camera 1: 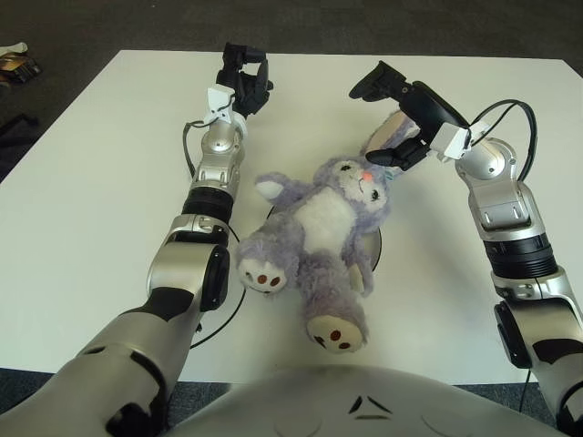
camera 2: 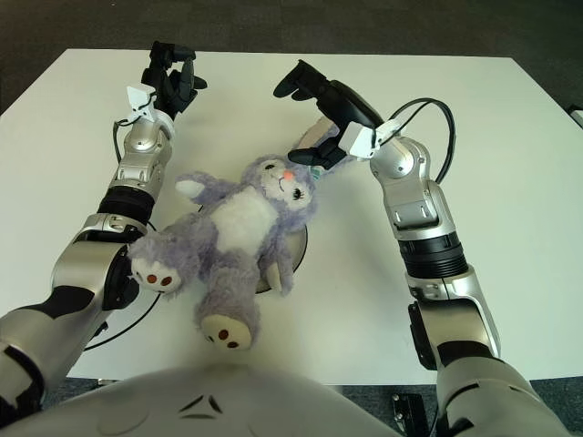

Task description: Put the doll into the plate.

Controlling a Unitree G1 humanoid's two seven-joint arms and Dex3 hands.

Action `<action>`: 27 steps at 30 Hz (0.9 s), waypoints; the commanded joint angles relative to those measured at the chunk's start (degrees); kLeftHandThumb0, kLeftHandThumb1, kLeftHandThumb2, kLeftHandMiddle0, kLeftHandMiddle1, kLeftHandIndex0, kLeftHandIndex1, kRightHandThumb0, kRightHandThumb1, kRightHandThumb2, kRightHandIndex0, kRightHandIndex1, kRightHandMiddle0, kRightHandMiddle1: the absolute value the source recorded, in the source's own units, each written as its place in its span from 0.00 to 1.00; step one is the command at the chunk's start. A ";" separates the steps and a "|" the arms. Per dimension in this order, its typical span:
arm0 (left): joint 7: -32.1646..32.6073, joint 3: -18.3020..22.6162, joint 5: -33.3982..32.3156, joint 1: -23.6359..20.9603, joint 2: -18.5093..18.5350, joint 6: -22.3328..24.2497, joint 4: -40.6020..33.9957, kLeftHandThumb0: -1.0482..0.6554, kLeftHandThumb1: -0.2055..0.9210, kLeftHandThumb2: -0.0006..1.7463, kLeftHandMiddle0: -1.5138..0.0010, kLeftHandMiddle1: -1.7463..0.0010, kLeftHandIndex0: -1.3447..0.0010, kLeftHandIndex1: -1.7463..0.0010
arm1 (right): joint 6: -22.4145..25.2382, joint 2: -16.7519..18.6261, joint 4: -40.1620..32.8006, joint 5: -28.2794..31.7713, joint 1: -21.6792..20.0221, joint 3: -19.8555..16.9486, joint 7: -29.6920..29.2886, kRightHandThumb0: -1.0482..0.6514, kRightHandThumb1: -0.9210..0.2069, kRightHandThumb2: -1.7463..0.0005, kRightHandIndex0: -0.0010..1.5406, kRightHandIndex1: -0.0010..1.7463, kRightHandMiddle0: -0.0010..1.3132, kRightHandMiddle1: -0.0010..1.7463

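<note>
White worktop [camera 1: 91, 182] holds the doll [camera 1: 319, 232], seemingly lying on a mostly hidden plate [camera 1: 377, 244]. Right hand [camera 1: 401, 109] hovers beside its head, fingers [camera 1: 366, 84] spread; left hand [camera 1: 244, 77] far off, fingers curled.

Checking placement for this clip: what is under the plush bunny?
Under the doll a light, dark-rimmed round plate shows only as a rim sliver at its right side; the rest is covered. The right hand, open, is above its ear. The left hand shows farther left.

Doll [camera 1: 319, 238] sprawls across plate [camera 1: 376, 248], blocking table [camera 1: 91, 182] centre. Right hand [camera 1: 401, 114], fingers spread, sits just above doll's ear, crowding approach from far-right. Left hand [camera 1: 244, 80] stretched along doll's left. Far edge & right side: open room.
</note>
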 commanded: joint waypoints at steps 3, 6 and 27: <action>0.64 -0.39 0.99 1.16 1.04 0.69 -1.65 0.41 1.00 0.30 0.76 0.12 0.85 0.00 | 1.60 0.34 1.01 -1.42 -0.50 -1.32 -3.13 0.36 0.58 0.36 0.07 0.49 0.03 0.73; 0.66 -0.64 1.57 1.60 1.50 0.78 -2.08 0.41 1.00 0.30 0.76 0.11 0.85 0.00 | 2.85 0.65 0.86 -1.29 -0.10 -1.78 -4.17 0.37 0.57 0.36 0.07 0.50 0.03 0.73; -3.10 0.72 -0.37 5.74 4.20 1.13 -2.48 0.41 0.99 0.30 0.81 0.11 0.85 0.00 | 8.04 2.61 4.07 -9.44 1.78 -3.63 -18.74 0.41 0.47 0.35 0.10 0.54 0.02 0.74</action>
